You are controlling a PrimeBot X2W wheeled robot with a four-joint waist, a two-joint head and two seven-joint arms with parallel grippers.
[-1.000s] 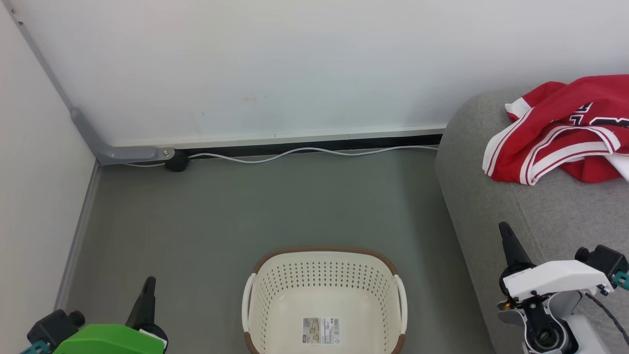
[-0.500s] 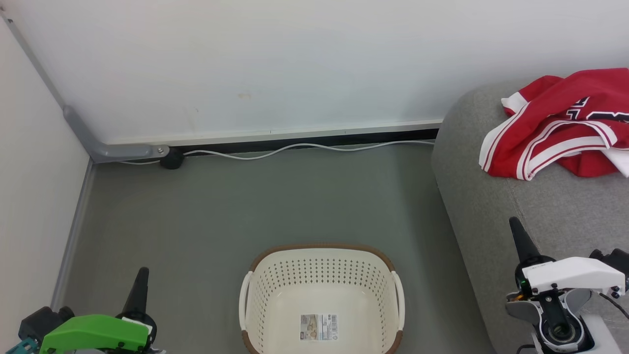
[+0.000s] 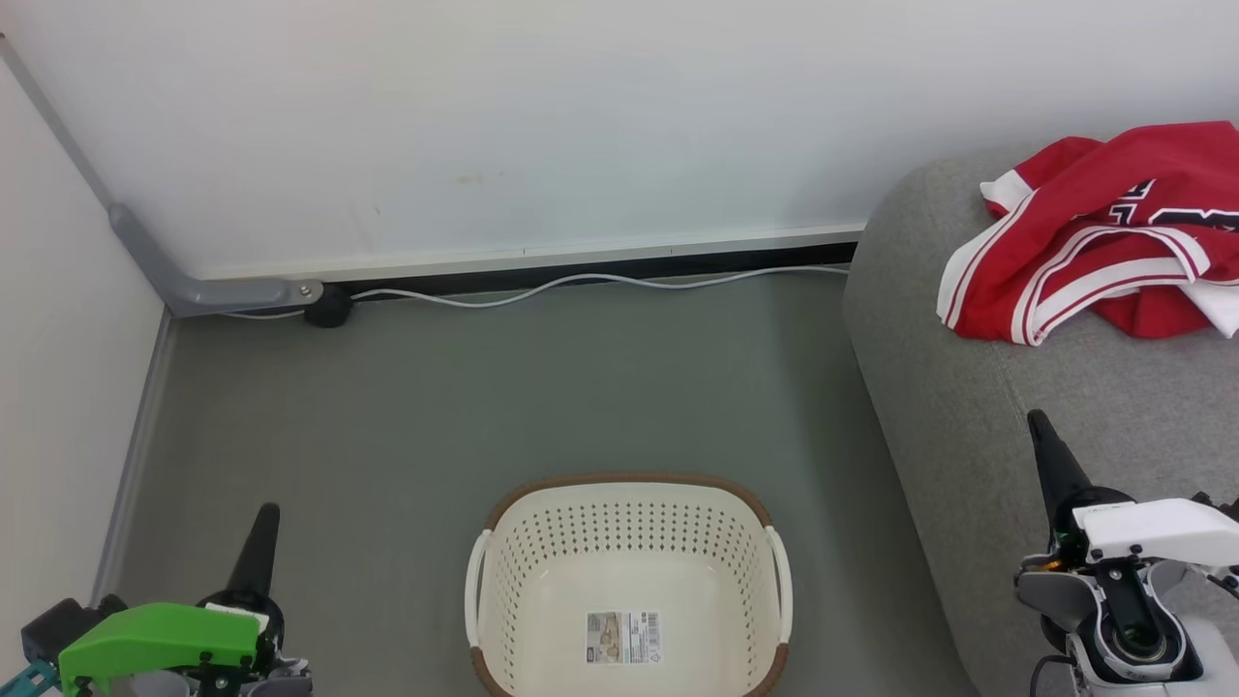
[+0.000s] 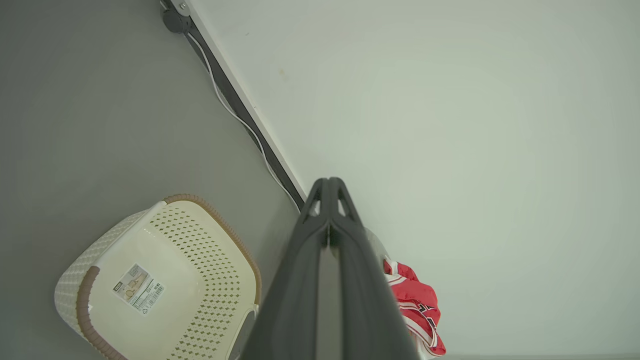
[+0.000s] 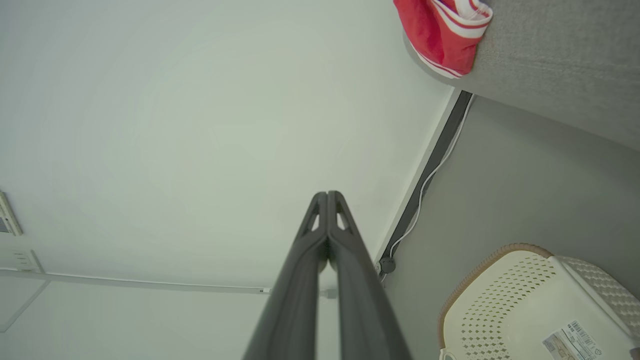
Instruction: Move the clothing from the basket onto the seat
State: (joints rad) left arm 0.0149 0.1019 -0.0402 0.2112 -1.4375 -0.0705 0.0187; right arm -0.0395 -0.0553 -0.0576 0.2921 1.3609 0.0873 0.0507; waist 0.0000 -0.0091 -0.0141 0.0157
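**Near.** The left claw [image 3: 263,518] stands at near left and the right claw [image 3: 1043,436] at near right. Each points away from the robot with its two fingers pressed together on nothing; the wrist views show the same meeting tips. Both stand clear of cloth and container, a pose that suits a finished transfer rather than a reach.

**Middle.** The basket [image 3: 629,480] sits upright on the floor [image 3: 465,387] between the claws, mouth up. Its bottom is bare but for a paper label [image 3: 622,637], so nothing appears left to lift out. The seat [image 3: 958,455] fills the right side, close to the basket but apart from it, which keeps the carry short.

**Far.** The clothing [image 3: 1094,252] lies on the far part of the seat, near its rounded left edge. It is a loose red heap, with white-striped trim toward that edge and black lettering partly folded under, probably because cloth let go settles as it falls. It rests wholly on the cushion, so the task appears complete. Beyond, a cable [image 3: 581,282] runs along the foot of the wall [image 3: 581,126].
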